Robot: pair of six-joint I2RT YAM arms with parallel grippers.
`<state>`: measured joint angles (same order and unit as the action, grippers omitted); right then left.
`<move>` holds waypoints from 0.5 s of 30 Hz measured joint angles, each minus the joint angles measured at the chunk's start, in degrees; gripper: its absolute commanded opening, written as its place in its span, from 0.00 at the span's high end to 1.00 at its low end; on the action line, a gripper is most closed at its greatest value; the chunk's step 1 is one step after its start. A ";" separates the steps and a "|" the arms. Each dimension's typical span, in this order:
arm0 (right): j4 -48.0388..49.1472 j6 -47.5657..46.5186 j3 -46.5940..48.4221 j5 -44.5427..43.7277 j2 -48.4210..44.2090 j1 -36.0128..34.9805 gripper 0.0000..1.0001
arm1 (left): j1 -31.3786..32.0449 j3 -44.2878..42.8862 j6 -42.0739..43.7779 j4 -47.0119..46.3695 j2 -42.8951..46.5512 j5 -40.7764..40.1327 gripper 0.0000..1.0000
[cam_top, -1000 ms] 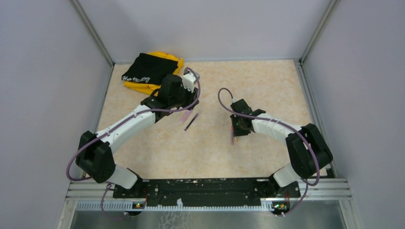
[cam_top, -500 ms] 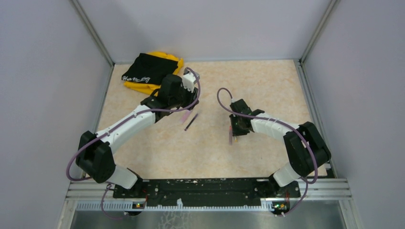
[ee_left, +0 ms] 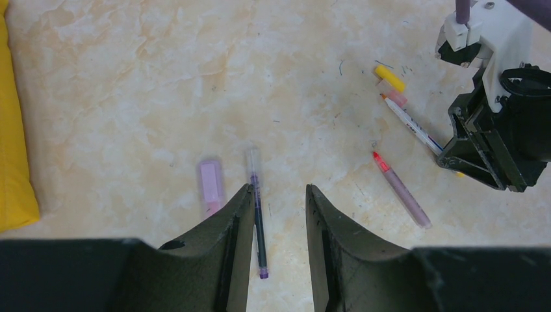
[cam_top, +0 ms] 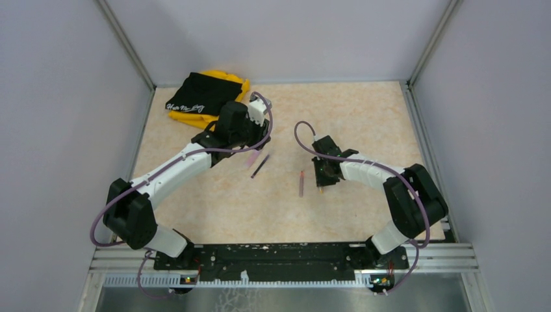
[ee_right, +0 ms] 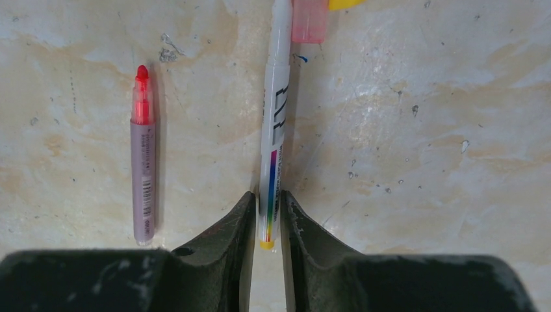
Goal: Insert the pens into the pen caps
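Left arm [cam_top: 175,170], right arm [cam_top: 373,174]: white tubular link shells, black joint housings, lilac cables [cam_top: 91,227] looped alongside, dark wedge-shaped fingers [ee_left: 224,244], shared black base rail [cam_top: 279,253].

Just left of the white rainbow-striped plastic pen [ee_right: 274,130], parallel to it: the grey plastic pen with a red tip [ee_right: 143,156]. Against that white pen's writing tip: the stubby pink plastic cap [ee_right: 308,16], the stubby yellow cap [ee_left: 389,77] just beyond. Well left: the thin black pen [ee_left: 258,221], the lilac cap [ee_left: 210,183] just beside. Far left, behind: folded black-and-yellow cloth [cam_top: 205,97].
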<state>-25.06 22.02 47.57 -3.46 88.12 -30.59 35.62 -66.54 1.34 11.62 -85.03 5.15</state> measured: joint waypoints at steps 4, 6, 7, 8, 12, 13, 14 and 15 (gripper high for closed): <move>0.09 -0.24 -0.04 -0.24 0.26 0.00 0.81 | 0.00 0.00 0.00 0.02 0.00 0.00 0.60; 0.07 -0.44 -0.04 -0.31 0.31 0.00 0.80 | 0.00 0.00 0.00 0.04 0.00 0.00 0.60; 0.07 -0.48 -0.04 -0.33 0.31 0.00 0.81 | 0.00 0.00 0.00 0.04 0.00 0.00 0.60; 0.07 -0.52 -0.04 -0.35 0.33 0.00 0.82 | 0.00 0.00 0.00 0.04 0.00 0.00 0.60; 0.04 -0.94 -0.02 -0.46 0.42 0.00 0.90 | 0.00 0.00 0.00 0.04 0.00 0.00 0.60; 0.04 -1.01 -0.02 -0.48 0.42 0.00 0.91 | 0.00 0.00 0.00 0.04 0.00 0.00 0.59; 0.09 -1.03 -0.02 -0.35 0.39 0.00 0.92 | 0.00 0.00 0.00 0.04 0.00 0.00 0.59; 0.17 -1.05 -0.04 -0.15 0.33 0.00 0.92 | 0.00 0.00 -0.02 0.04 0.00 0.02 0.60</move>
<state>-24.88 20.97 47.53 -3.62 88.44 -30.59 35.62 -66.54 1.32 11.66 -85.03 5.17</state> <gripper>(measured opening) 0.109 0.403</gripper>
